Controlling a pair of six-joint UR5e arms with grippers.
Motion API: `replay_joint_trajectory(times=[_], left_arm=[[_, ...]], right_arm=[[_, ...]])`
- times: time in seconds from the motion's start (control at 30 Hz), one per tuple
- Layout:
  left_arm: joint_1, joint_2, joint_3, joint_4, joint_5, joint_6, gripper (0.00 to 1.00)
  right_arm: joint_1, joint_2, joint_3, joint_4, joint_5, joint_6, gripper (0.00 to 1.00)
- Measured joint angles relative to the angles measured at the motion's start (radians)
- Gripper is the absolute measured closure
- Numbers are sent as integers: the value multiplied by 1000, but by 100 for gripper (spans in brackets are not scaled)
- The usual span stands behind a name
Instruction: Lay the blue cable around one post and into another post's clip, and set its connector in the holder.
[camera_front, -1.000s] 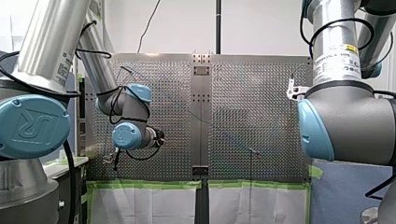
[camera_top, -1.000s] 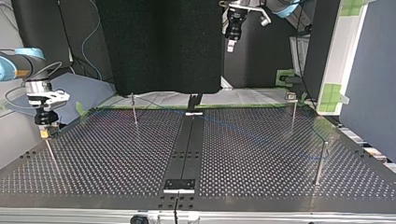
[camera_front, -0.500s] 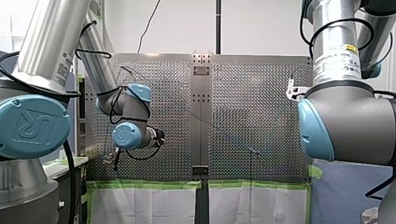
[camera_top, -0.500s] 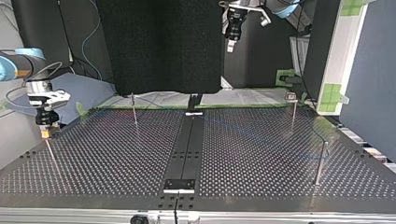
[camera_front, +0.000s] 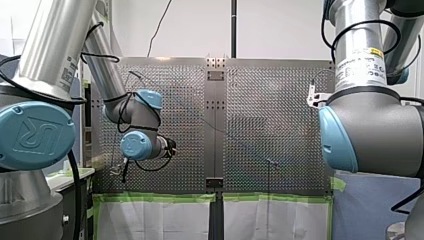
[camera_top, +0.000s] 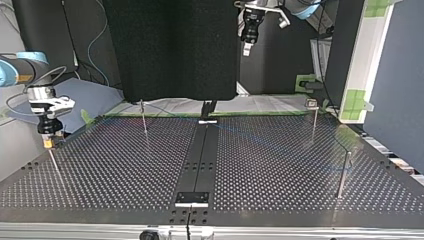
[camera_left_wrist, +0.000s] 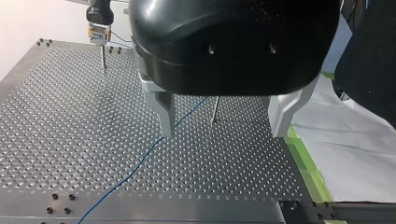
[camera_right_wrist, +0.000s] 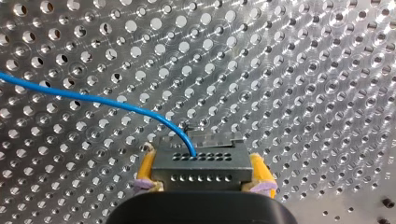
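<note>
Blue cable (camera_right_wrist: 93, 99) is seen leaving a black connector (camera_right_wrist: 201, 163), which is pinched between the yellow pads (camera_right_wrist: 145, 169) of the right gripper (camera_right_wrist: 201, 171) close above the perforated table (camera_right_wrist: 303, 70). The left gripper (camera_left_wrist: 223, 133) is held with its metal fingers (camera_left_wrist: 163, 112) spread wide, the cable lying on the table beneath them, near a thin post (camera_left_wrist: 215, 109).

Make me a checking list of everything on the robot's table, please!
Surface: perforated table, bare metal.
Job's things: blue cable lies across the table; its connector is held over the table; four thin posts stand upright.
Clutter: nothing seen.
Hands: right hand shut on the connector, yellow pads; left hand open, empty, above the cable.
Cables: black cables run along the arms.
Surroundings: green tape along the table's edge; black panel beyond the table.
</note>
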Motion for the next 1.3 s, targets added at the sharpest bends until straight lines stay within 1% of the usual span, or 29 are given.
replay_joint_trajectory(times=[0.3,0.33,0.5,0.53,0.83,1.3], left_arm=[[0,0,0,0,0,0,0],[0,0,0,0,0,0,0],[0,0,0,0,0,0,0],[0,0,-1,0,0,0,0],[0,0,0,0,0,0,0],[0,0,0,1,0,0,0]], right_arm=[[0,1,0,-2,0,-2,95],[1,1,0,-3,0,-3,93],[1,1,0,-6,1,-5,93],[1,2,0,-7,1,-5,89],[2,3,0,-12,2,-1,89],[6,3,0,-14,2,0,89]])
